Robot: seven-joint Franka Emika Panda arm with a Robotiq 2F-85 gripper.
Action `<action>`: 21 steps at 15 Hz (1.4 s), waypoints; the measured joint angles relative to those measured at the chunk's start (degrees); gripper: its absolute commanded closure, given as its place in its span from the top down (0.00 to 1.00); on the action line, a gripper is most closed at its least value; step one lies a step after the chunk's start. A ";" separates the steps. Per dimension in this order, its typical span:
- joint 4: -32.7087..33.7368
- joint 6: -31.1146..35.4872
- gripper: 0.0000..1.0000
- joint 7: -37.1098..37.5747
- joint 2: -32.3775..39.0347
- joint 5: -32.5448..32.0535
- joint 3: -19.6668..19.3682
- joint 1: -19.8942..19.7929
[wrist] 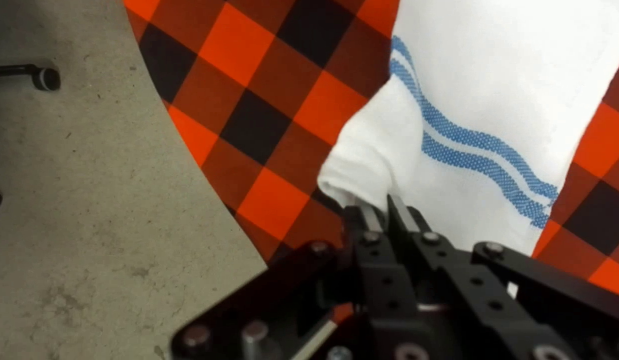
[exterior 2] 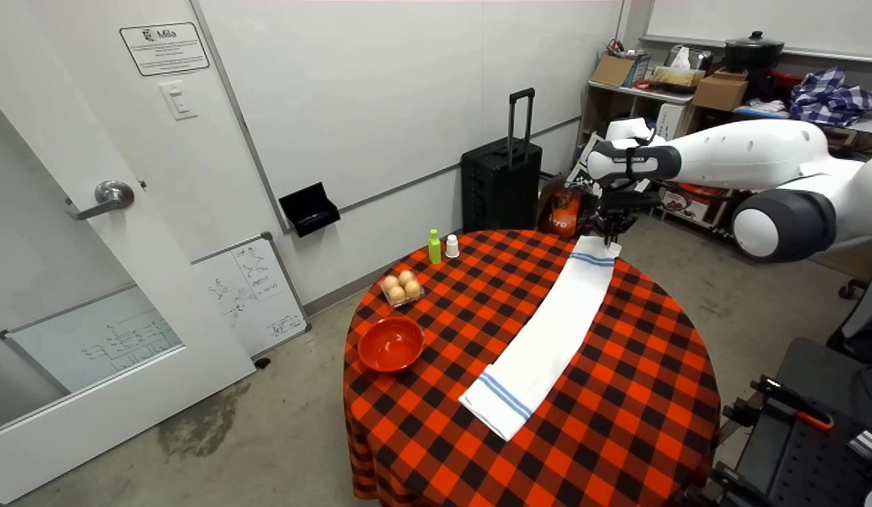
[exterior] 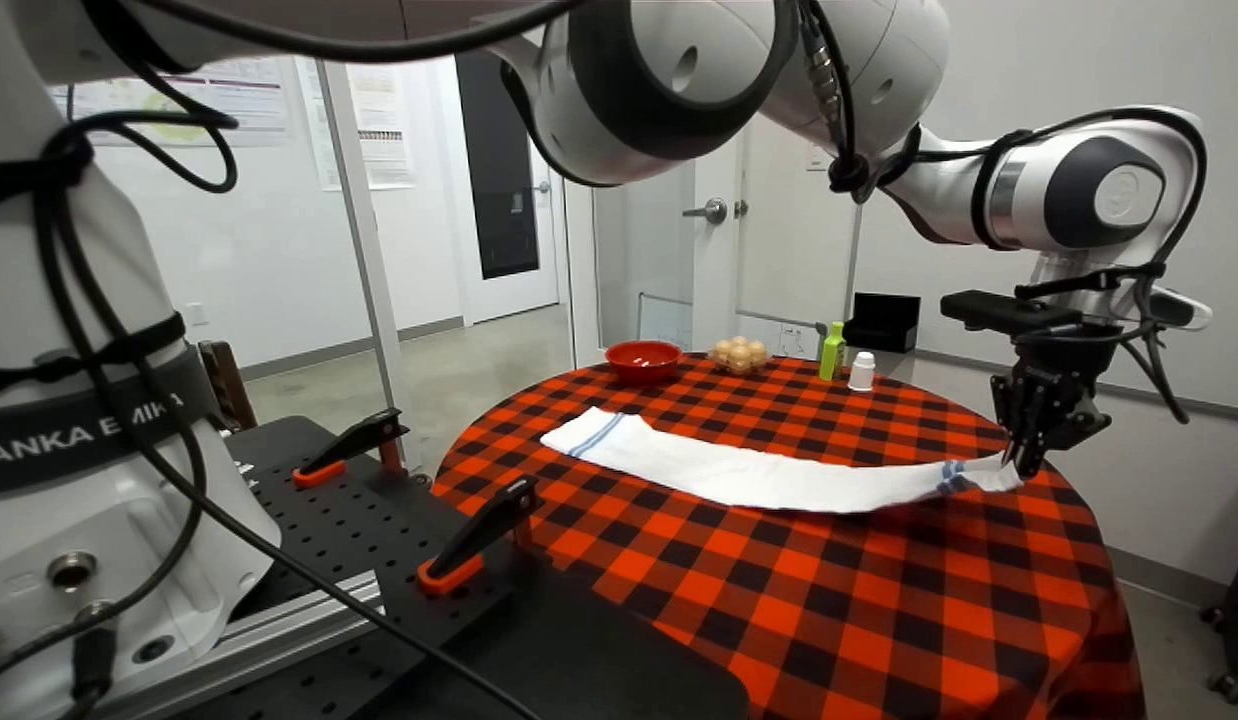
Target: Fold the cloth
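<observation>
The white cloth [exterior: 759,478] lies unfolded as a long strip across the checkered tablecloth, with blue stripes near both ends. It also shows in an exterior view [exterior 2: 549,331], running from the gripper towards the table's near side. My gripper [exterior: 1019,462] is at the cloth's far end, by the table edge. In the wrist view the fingers [wrist: 382,210] are close together with a bunched fold of the cloth [wrist: 489,75] pinched between them. The gripped end is wrinkled and looks slightly raised; the rest lies flat. The very tips are partly hidden by the fabric.
On the round table with the red-and-black tablecloth [exterior 2: 436,436] stand a red bowl [exterior 2: 391,343], a pack of eggs [exterior 2: 402,287], a green bottle [exterior 2: 434,248] and a white bottle [exterior 2: 452,246]. Clamps [exterior: 479,530] sit on the robot's base plate beside the table.
</observation>
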 measured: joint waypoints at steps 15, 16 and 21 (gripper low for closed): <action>2.78 2.24 0.02 1.78 -3.44 -3.57 -0.86 0.27; 2.78 2.48 0.02 1.81 -3.76 -3.69 -0.96 0.31; 2.79 3.97 0.02 2.04 -5.34 -3.96 -1.87 0.43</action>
